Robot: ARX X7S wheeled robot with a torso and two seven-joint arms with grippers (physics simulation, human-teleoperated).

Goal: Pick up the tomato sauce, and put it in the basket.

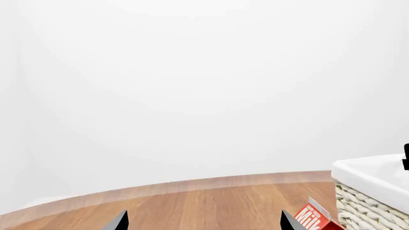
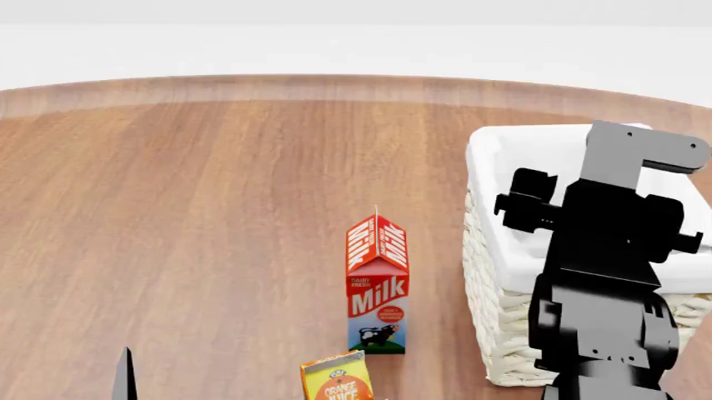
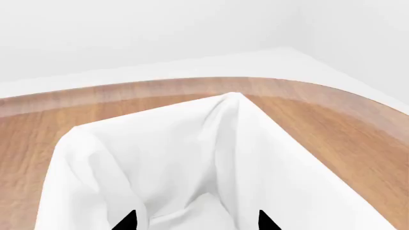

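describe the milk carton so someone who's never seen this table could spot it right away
Find the big cream wicker basket with the white cloth liner on the wooden table. Just to its left, apart from it, stands the milk carton, upright, with a gabled top. It is red and white with "Milk" lettering and a cow, unlike the yellow orange juice carton in front of it.

The cream wicker basket (image 2: pixel 501 333), white cloth liner over its rim, stands upright on wood.
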